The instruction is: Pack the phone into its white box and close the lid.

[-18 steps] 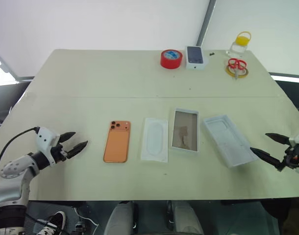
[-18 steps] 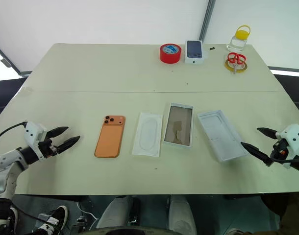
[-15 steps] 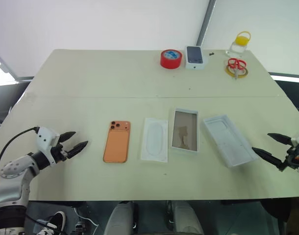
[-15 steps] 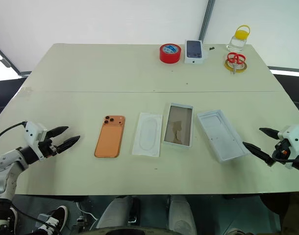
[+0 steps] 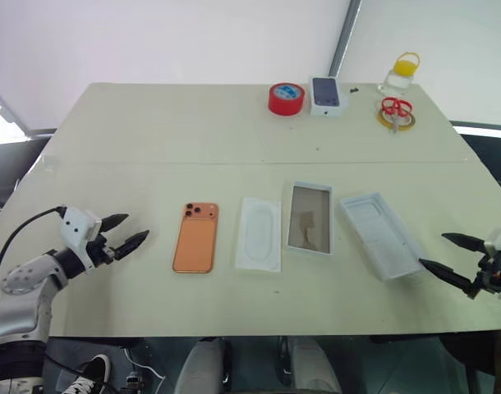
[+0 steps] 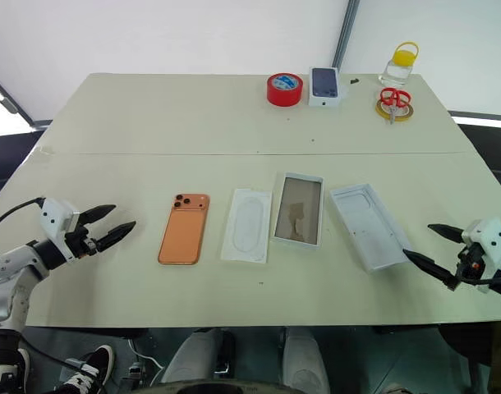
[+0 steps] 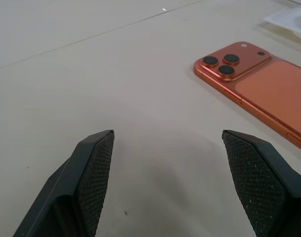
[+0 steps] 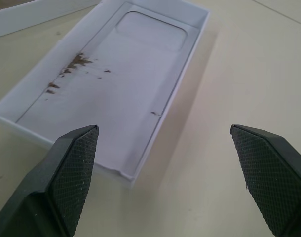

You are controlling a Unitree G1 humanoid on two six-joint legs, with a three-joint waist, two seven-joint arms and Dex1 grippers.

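The orange phone (image 5: pixel 195 238) lies back up on the table, camera cluster at its far corner, also close in the left wrist view (image 7: pixel 259 89). To its right, past a flat insert, sits the white box (image 5: pixel 310 222), an empty open tray. Beside that lies the lid (image 5: pixel 382 236), inside up and angled, seen close in the right wrist view (image 8: pixel 111 84). My left gripper (image 5: pixel 135 227) is open, just left of the phone and pointing at it. My right gripper (image 5: pixel 433 250) is open, just right of the lid's near corner.
A flat white insert with an oval recess (image 5: pixel 259 234) lies between the phone and the box. At the far edge stand a red tape roll (image 5: pixel 287 98), a small white phone carton (image 5: pixel 327 95), red scissors on a yellow ring (image 5: pixel 396 111) and a yellow-capped bottle (image 5: pixel 402 72).
My right gripper has drifted slightly toward the table's near edge. The left gripper and the objects have stayed in place.
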